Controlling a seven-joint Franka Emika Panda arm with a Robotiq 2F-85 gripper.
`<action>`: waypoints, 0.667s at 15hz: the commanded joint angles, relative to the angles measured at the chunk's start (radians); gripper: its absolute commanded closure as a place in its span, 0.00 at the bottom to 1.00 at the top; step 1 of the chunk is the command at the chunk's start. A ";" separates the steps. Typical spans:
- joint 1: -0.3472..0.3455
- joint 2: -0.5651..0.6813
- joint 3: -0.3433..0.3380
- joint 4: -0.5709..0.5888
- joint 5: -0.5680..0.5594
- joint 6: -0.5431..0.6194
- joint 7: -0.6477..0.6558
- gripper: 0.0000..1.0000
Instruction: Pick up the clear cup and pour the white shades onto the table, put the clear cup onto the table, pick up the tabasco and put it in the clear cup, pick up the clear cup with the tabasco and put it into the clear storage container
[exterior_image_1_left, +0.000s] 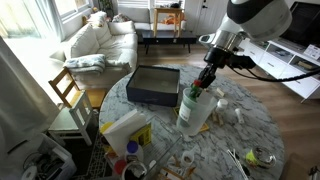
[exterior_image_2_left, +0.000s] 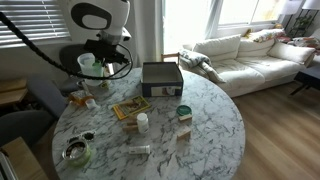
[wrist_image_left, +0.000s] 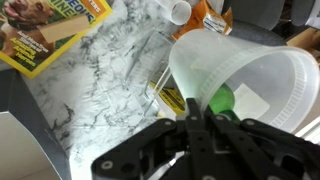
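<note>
My gripper (exterior_image_1_left: 207, 80) is shut on the rim of the clear cup (exterior_image_1_left: 194, 113), one finger inside and one outside. The cup hangs upright over the marbled table (exterior_image_1_left: 240, 140), near the dark box. It also shows in the other exterior view (exterior_image_2_left: 88, 66) and in the wrist view (wrist_image_left: 235, 75), with my fingers (wrist_image_left: 200, 118) pinching its wall. A red-topped bottle, the tabasco (wrist_image_left: 226, 100), sits inside the cup. A pale translucent shape (exterior_image_1_left: 121, 127) at the table's near left may be the clear storage container; I cannot tell for sure.
A dark shallow box (exterior_image_1_left: 153, 85) (exterior_image_2_left: 160, 76) stands on the table. A yellow magazine (exterior_image_2_left: 132, 107) (wrist_image_left: 55, 30), a small white bottle (exterior_image_2_left: 142, 122), a glass bowl (exterior_image_2_left: 78, 150) and small white pieces (exterior_image_1_left: 233, 114) lie around. A wooden chair (exterior_image_1_left: 68, 92) stands beside the table.
</note>
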 joint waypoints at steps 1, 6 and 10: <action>0.007 0.047 0.035 0.043 0.062 0.014 -0.010 0.99; 0.016 0.078 0.080 0.043 0.141 0.121 -0.054 0.99; 0.030 0.114 0.101 0.032 0.115 0.216 -0.063 0.99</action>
